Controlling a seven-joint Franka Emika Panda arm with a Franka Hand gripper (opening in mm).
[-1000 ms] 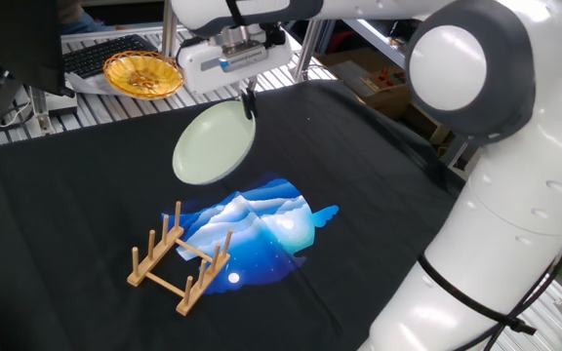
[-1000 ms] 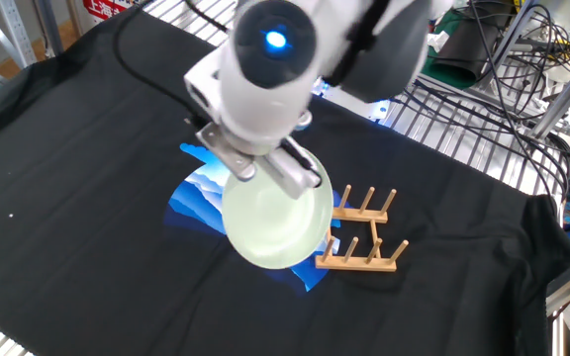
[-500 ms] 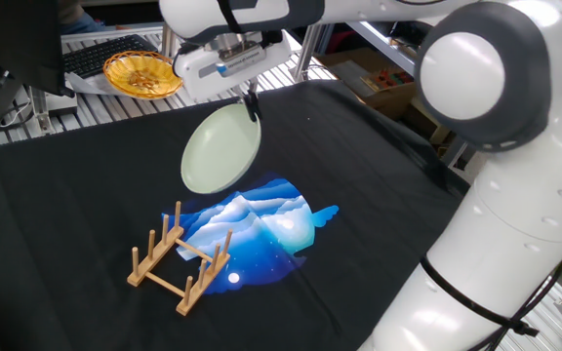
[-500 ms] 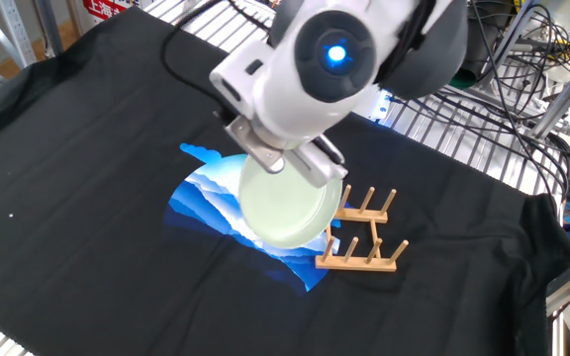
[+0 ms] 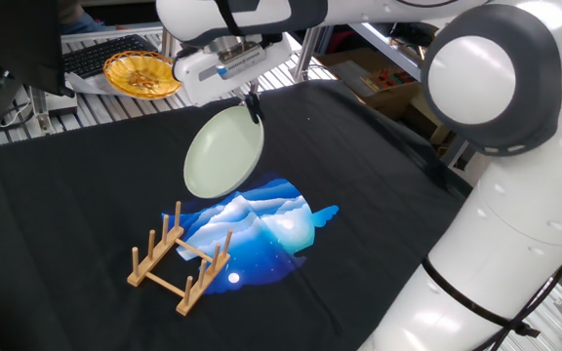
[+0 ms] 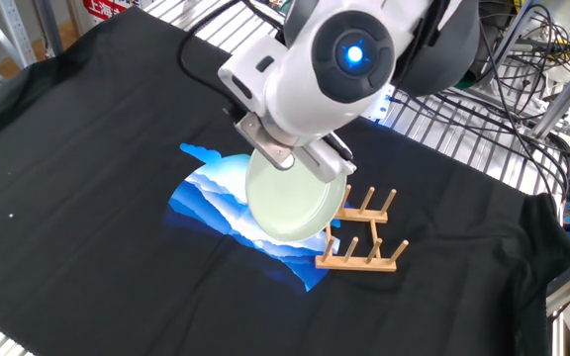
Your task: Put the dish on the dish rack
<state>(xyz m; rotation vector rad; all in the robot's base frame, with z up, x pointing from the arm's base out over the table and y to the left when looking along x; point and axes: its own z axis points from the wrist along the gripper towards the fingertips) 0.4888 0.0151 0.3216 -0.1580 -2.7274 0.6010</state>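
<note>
A black cloth [image 5: 66, 214] is spread over the table, with a blue and white mountain print [image 5: 261, 226] near its middle; metal wire shelving is seen along the far edges. The dish rack [image 5: 179, 261] is taken as the landmark: it stands upright on the cloth, touching one edge of the print, its pegs pointing up. The dish [image 5: 223, 151] is held in the air above and beyond the rack, tilted steeply so its pale-green face is turned partly outward, and it is apart from the pegs. In the other fixed view the dish [image 6: 287, 198] hangs just beside the rack [image 6: 362, 240], over the print [image 6: 206, 193]. The gripper [image 5: 253, 109] is clamped on the dish's upper rim, the fingers narrow around the edge; in the other fixed view the gripper [image 6: 300, 166] is largely hidden by the arm's wrist. A yellow-orange woven basket [image 5: 141, 73] is set well beyond the rack, off the cloth, on the slatted shelf
</note>
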